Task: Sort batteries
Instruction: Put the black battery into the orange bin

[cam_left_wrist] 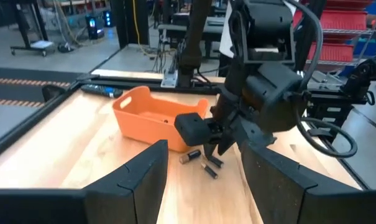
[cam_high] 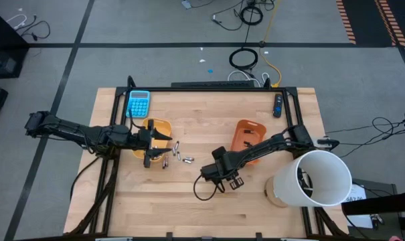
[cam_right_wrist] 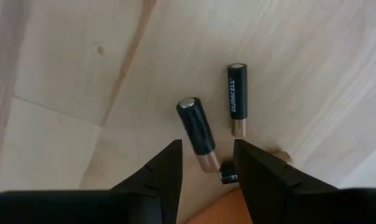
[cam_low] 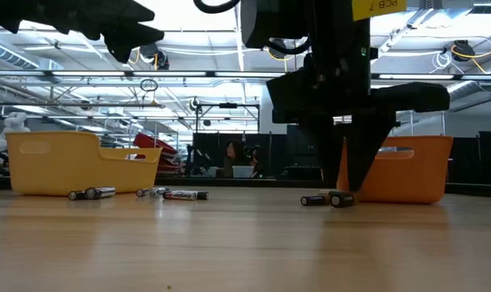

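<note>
Closing in on a pair of dark batteries [cam_right_wrist: 203, 134] with the right gripper [cam_right_wrist: 207, 163]

Right claw hangs open, fingers straddling the nearer battery's gold end, its twin just beside; a small drop and a squeeze look next, then a carry to the orange bin [cam_high: 246, 136] behind it. Left gripper [cam_high: 152, 142] waits open over the yellow bin [cam_high: 160, 127], loose batteries [cam_high: 182, 157] scattered just ahead of it on the pale wood table [cam_high: 155, 201]. Beyond: a blue calculator [cam_high: 138, 104], a white bucket [cam_high: 316, 177], workshop racks
</note>
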Controlling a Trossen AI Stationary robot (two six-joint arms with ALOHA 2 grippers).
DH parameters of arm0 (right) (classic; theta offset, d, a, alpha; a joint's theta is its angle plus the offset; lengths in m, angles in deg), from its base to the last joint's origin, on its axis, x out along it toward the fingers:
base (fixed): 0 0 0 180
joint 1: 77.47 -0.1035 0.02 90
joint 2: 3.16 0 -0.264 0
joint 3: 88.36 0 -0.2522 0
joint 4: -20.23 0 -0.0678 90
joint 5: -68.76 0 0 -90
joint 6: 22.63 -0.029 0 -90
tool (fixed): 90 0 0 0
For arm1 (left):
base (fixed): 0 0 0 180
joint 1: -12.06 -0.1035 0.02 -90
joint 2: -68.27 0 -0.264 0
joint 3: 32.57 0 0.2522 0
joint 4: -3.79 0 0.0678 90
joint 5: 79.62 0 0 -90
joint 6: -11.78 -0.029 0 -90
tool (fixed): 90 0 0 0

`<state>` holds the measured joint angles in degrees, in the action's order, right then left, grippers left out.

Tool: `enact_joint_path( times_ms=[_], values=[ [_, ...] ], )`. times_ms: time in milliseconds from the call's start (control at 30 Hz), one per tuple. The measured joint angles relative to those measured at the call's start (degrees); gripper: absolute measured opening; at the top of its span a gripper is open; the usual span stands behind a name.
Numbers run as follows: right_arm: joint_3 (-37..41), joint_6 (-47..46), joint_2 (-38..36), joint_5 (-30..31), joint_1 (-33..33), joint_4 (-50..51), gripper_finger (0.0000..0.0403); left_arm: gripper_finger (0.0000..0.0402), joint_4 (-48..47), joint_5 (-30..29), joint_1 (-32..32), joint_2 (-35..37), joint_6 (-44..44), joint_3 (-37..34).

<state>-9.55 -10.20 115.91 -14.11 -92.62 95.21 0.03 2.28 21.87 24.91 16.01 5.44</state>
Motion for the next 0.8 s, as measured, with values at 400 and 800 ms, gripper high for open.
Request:
enact_joint_path(
  times_ms=[400, 800],
  values=[
    [-0.29, 5.13, 4.05, -1.67, 0.03, 0.16, 0.0088, 0.0215, -0.32, -0.32, -0.02, -0.02, 2.77, 0.0],
    [-5.29, 5.4, 4.97, -1.1, -0.01, 4.12, 0.0019, 0.0215, -0.57, -0.32, 0.07, -0.02, 2.9, 0.0]
  ],
)
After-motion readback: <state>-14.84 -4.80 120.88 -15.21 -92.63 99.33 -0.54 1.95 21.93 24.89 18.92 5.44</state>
